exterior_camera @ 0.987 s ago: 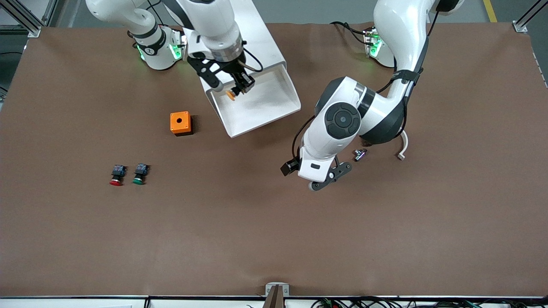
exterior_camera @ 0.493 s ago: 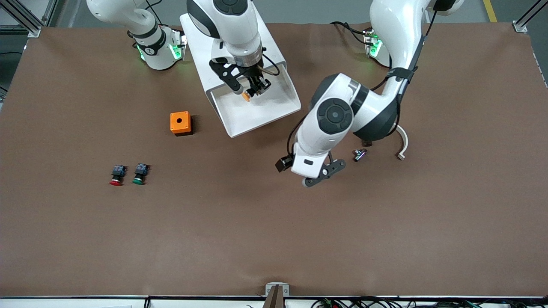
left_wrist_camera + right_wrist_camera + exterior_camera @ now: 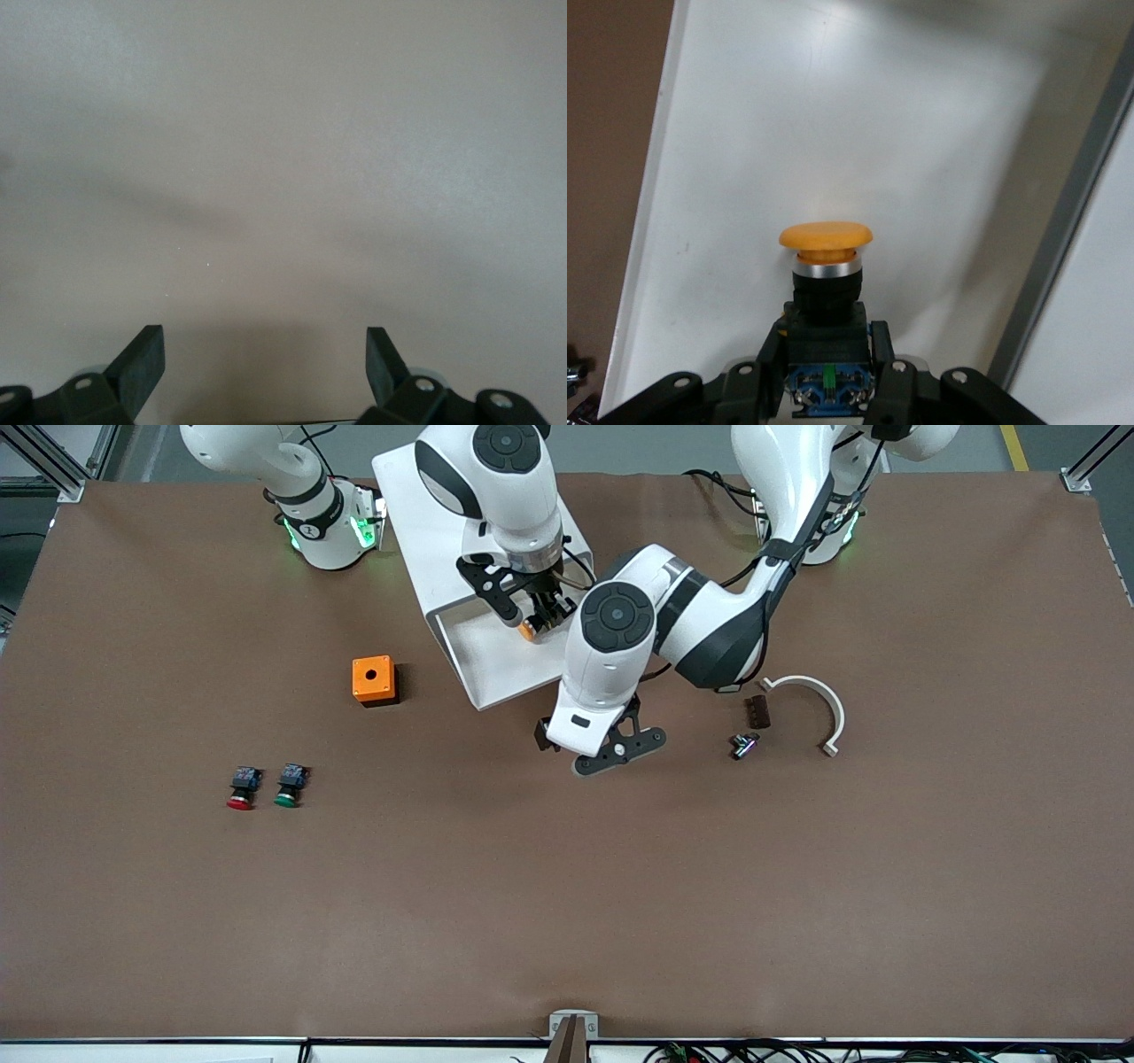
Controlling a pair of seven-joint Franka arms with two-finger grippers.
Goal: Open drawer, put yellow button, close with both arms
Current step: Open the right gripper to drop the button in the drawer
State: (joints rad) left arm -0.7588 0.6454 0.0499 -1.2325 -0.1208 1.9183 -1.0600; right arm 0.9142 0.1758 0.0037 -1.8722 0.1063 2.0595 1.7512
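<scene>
The right gripper [image 3: 542,618] hangs over the open drawer [image 3: 496,664], clamped on the yellow button [image 3: 826,237]: the placing step, and release looks next. The left gripper [image 3: 617,749], spread wide and empty, hovers just outside the drawer's front.

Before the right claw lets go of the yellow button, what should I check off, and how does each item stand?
1. Drawer pulled open: ok.
2. Yellow button gripped by its black body in the right claw: ok.
3. Button over the open drawer's tray, not over the table: ok.
4. Button low enough to release without bouncing: cannot tell.
5. Left claw open and holding nothing, over bare table just nearer the front camera than the drawer: ok.
6. Left arm's elbow clear of the right claw above the drawer: cannot tell; they overlap in the front view.
</scene>
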